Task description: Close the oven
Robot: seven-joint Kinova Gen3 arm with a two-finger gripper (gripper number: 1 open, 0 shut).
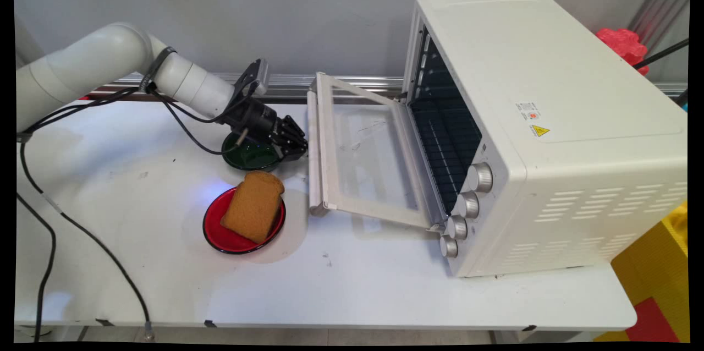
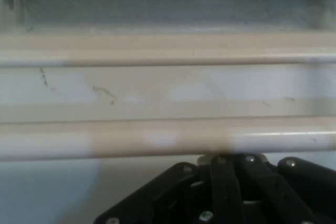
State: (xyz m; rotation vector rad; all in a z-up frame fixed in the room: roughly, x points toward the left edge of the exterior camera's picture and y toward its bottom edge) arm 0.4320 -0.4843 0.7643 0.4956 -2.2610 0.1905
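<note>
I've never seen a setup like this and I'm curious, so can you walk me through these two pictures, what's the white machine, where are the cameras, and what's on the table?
The white jointed thing is a robot arm, ending in a black two-finger gripper. The wide picture comes from a fixed camera looking down across the white table. The close picture comes from a camera on the robot's hand, so the dark linkage at its bottom is the gripper itself, facing the pale handle bar.

On the table stands a white toaster oven with its glass door folded down open. The gripper sits right beside the door's handle, above a green bowl. Nearer the camera, a slice of toast lies on a red plate. The gripper appears to hold nothing; I cannot tell if its fingers are open.
</note>
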